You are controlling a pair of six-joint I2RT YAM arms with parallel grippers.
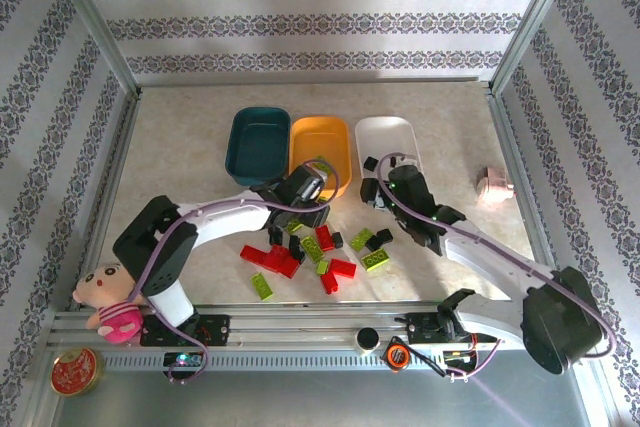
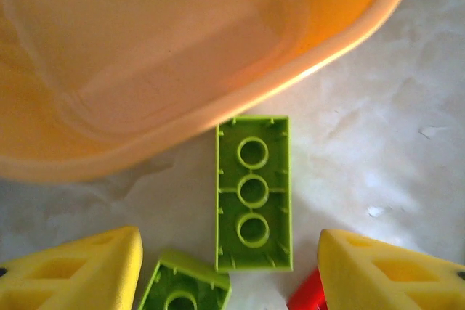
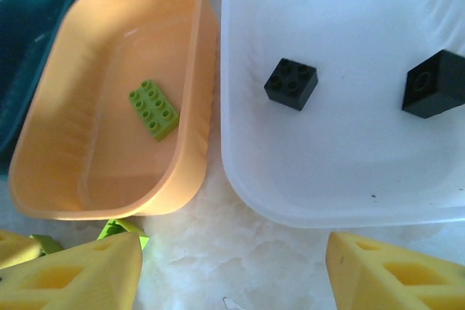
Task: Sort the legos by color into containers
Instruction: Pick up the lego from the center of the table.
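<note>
Where the left gripper [image 2: 229, 252] hangs, jaws apart and empty, the upturned lime brick [image 2: 253, 192] lies between its fingers, long axis straight ahead toward the orange-yellow tray [image 2: 145, 49] just beyond.

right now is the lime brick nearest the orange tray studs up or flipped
Flipped: the lime brick shows its hollow underside with three tubes, beside the orange-yellow tray.

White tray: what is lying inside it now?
The white tray holds two black bricks, one near its middle, one at the right. From above, the right arm hides its near end.
</note>
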